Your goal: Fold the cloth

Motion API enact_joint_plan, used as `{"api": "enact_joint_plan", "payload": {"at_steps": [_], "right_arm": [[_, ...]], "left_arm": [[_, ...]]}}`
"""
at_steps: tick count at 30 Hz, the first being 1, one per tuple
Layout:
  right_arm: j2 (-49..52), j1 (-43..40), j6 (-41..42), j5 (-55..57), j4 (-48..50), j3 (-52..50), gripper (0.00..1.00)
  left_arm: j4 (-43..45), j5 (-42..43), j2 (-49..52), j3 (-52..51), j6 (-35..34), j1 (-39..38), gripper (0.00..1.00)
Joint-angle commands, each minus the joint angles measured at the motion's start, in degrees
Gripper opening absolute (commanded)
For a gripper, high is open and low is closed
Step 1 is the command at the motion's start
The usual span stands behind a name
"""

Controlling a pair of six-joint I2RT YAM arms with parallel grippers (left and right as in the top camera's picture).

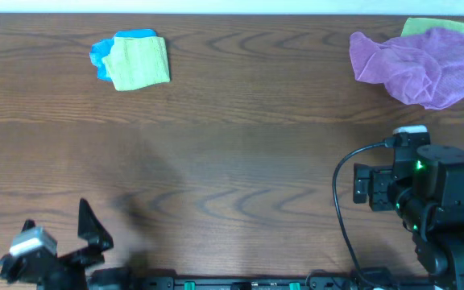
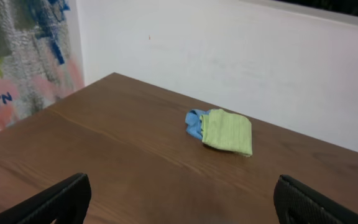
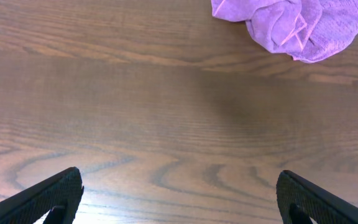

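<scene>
A crumpled purple cloth (image 1: pixel 417 64) lies at the far right of the table, on top of a green cloth (image 1: pixel 433 26) that peeks out behind it. The purple cloth also shows at the top of the right wrist view (image 3: pixel 291 25). A folded green cloth (image 1: pixel 139 61) rests on a folded blue cloth (image 1: pixel 103 55) at the far left, and both show in the left wrist view, the green (image 2: pixel 227 132) and the blue (image 2: pixel 194 122). My left gripper (image 2: pixel 182 202) is open and empty at the near left edge. My right gripper (image 3: pixel 179 199) is open and empty, near right, short of the purple cloth.
The wooden table (image 1: pixel 232 177) spans the view. A white wall (image 2: pixel 229 56) stands behind its far edge, and a painted panel (image 2: pixel 17 56) stands at the far left. A black cable (image 1: pixel 341 201) loops beside the right arm.
</scene>
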Motion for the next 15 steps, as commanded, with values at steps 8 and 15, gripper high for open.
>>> {"api": "enact_joint_plan", "payload": {"at_steps": [8, 15], "right_arm": [[-0.1, -0.3, -0.6, 0.3, 0.0, 0.0, 0.99], [-0.1, -0.3, -0.6, 0.3, 0.0, 0.0, 0.99]], "left_arm": [[13.7, 5.9, -0.3, -15.8, -1.2, 0.4, 0.95], [19.3, 12.0, -0.3, -24.0, -1.2, 0.4, 0.95]]}}
